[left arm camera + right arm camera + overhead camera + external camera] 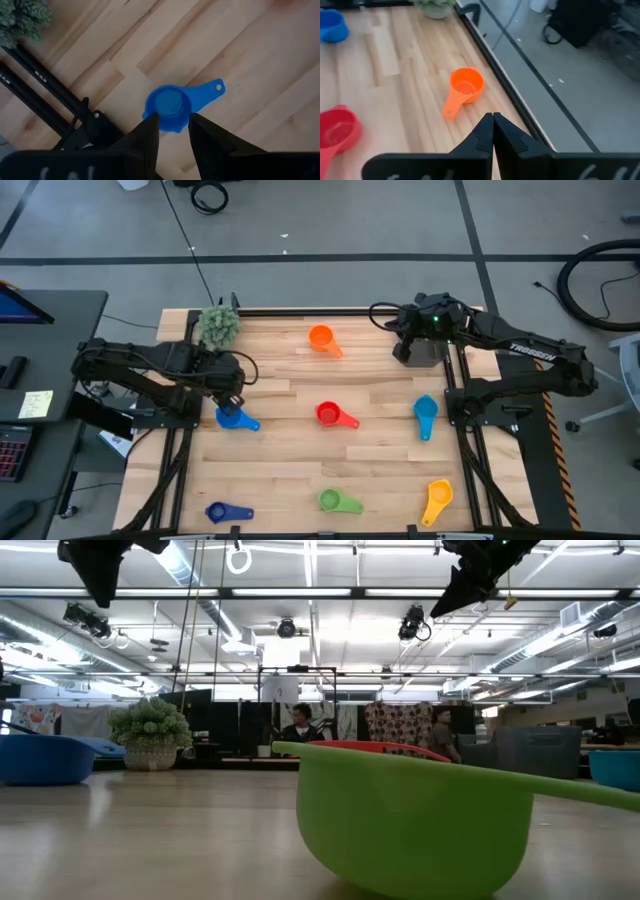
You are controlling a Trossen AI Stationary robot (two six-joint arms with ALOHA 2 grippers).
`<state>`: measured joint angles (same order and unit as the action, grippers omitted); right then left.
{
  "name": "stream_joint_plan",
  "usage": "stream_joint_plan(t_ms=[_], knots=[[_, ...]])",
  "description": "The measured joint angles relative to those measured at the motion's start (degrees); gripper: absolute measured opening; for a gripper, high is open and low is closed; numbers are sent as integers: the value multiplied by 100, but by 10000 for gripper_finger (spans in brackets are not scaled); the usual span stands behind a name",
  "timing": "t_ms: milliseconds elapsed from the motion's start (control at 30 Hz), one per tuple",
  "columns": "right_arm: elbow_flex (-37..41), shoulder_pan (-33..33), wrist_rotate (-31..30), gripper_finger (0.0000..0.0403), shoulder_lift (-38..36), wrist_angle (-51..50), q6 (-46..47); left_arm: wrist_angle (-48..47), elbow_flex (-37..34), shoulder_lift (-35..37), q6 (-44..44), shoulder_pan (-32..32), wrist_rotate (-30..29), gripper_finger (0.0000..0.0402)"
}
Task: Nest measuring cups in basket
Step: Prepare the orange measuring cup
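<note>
A blue measuring cup (235, 418) (169, 105) lies on the left of the wooden table, bowl up and handle toward the table's right. My left gripper (232, 396) (172, 120) hangs open above it, pointing down; in the left wrist view its fingers show on either side of the bowl, high above it. My right gripper (405, 346) (493, 116) hovers shut and empty at the far right, slanting down toward the orange cup (322, 338) (465, 87). The dark grey basket (540, 750) stands at the far right, partly under that arm.
Other cups lie bowl up: red (335, 415) in the middle, light blue (425, 416) at right, green (338, 501), yellow (437, 499) and dark blue (225, 512) along the near edge. A fuzzy green plant (219, 325) stands at the far left corner.
</note>
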<state>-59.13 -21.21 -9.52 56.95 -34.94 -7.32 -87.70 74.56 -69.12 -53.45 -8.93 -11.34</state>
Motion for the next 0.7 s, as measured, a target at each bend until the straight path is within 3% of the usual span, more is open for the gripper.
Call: stream_joint_plan(t_ms=[200,467,700], knots=[[2,6,661,23,429,774,-43,-3,0,20,2,4,-110,112],[2,0,696,61,1098,1361,-464,-3,0,20,1,7,-110,112],[2,162,1550,83,1727,2628,-568,-94,0,20,4,7,-110,112]])
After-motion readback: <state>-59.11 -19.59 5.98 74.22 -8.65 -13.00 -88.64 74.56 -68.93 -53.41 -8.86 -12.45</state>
